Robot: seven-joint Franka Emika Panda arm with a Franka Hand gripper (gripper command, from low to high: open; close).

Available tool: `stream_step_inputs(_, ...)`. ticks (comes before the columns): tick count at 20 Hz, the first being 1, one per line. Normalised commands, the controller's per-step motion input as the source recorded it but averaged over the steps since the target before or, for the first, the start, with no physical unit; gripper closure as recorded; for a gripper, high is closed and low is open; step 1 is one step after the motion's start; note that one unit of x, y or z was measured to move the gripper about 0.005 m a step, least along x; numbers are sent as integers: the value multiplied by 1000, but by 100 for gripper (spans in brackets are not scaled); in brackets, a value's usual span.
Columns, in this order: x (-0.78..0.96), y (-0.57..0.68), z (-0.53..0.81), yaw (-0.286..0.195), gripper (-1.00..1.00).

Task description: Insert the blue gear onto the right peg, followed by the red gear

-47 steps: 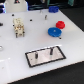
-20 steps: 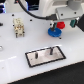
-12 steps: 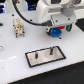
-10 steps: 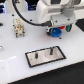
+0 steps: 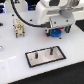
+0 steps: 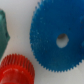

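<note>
The arm is hovering above the blue gear (image 6: 56, 36), which is lying flat on the white worktop (image 5: 15, 70) near the exterior view's right, well apart from the grey plate (image 5: 46, 55). The pincer (image 5: 56, 31) is hanging just over it; I cannot tell whether its jaws are apart or together. The step in hand looks like the grasp, and doing it well means centring on the hub and keeping clear of the red gear (image 6: 17, 69), just beside it. Counting: 1 blue gear, 1 red gear, 2 pegs, the right peg (image 5: 50, 50) standing bare.
</note>
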Motion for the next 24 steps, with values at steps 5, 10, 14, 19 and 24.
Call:
stream_step_inputs(5,-79,-39,-89,0,100)
stream_step_inputs(10,327,-1,511,0,100)
stream_step_inputs(14,542,-42,511,0,100)
stream_step_inputs(19,663,-130,481,0,100)
stream_step_inputs(24,765,-200,450,0,100)
